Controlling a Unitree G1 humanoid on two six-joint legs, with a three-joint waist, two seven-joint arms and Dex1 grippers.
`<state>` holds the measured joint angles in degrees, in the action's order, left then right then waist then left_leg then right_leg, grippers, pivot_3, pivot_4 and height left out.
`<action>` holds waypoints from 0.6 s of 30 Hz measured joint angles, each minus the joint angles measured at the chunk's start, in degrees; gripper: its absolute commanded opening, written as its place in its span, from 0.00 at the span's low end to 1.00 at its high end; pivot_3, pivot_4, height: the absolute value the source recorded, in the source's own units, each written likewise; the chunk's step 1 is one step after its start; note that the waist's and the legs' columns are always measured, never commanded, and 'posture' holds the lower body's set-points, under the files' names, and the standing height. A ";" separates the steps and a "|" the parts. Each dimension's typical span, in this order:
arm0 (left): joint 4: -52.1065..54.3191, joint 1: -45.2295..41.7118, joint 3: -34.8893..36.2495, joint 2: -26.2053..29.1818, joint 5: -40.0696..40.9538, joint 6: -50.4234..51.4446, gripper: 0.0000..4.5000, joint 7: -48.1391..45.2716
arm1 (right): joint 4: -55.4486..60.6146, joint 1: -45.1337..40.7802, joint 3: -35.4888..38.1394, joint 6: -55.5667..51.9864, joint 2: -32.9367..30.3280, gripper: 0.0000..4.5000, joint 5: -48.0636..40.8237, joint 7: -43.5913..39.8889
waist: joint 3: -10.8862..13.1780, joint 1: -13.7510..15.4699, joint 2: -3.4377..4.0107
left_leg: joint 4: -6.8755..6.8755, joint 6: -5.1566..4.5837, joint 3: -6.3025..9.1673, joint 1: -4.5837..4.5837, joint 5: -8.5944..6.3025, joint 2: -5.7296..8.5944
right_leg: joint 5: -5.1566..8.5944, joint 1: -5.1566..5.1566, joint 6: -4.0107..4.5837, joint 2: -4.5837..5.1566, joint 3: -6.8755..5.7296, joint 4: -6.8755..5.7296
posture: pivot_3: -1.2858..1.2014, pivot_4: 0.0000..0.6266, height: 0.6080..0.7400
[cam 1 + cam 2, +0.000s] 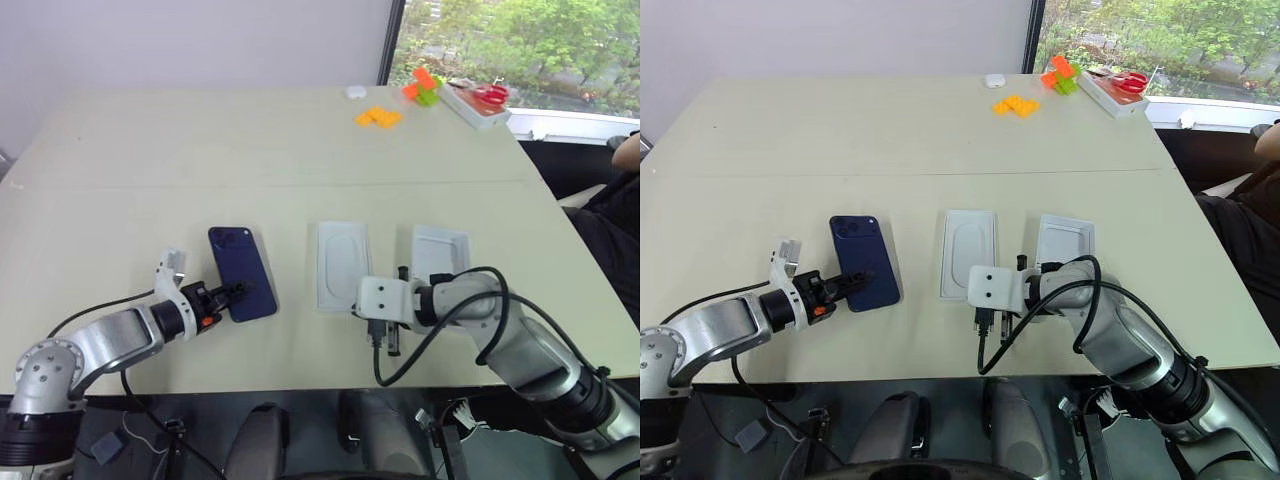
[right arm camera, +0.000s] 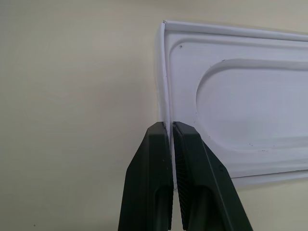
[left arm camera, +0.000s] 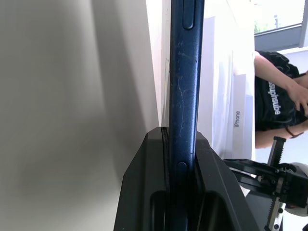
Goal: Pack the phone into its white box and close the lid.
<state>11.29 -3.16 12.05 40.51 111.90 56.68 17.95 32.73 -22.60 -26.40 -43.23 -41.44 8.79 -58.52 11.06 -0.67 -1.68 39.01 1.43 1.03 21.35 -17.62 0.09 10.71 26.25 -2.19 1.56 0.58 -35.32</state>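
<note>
The dark blue phone (image 1: 242, 270) is held back up just above the table, its camera cluster at the far corner. My left gripper (image 1: 237, 293) is shut on its left long edge, one finger on each face (image 3: 182, 137). To its right is the white box (image 1: 342, 262), a shallow tray with a thin raised rim and a white panel with an oval recess (image 2: 250, 101) in it. My right gripper (image 2: 171, 126) is shut on the box's near short rim, close to its right corner. Further right, partly behind my right arm, rests the deeper white lid (image 1: 440, 248), inner face up.
At the far right corner of the table (image 1: 150, 150) lie orange pieces (image 1: 378, 117), green and orange blocks (image 1: 423, 87), a small white object (image 1: 355, 92) and a tray with red scissors (image 1: 478, 100). A person (image 1: 615, 220) sits beyond the right table edge.
</note>
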 measured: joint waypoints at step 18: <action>-0.98 -14.58 -4.42 -5.07 -0.01 3.41 0.00 2.21 | 0.97 -0.34 11.58 5.51 -4.29 0.69 -14.65 -5.26 | -0.01 0.16 -0.02 | 0.03 -0.01 0.05 -0.01 0.00 0.06 | -0.02 -0.14 -0.05 0.03 -0.03 0.06 | 0.52 0.24 0.89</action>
<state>10.31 -17.74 7.63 35.44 111.89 60.10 20.17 33.70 -22.94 -14.82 -37.72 -45.73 -5.87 -63.79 11.05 -0.51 -1.70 39.04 1.42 1.08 21.35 -17.62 0.15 10.69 26.11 -2.24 1.59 0.55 -35.27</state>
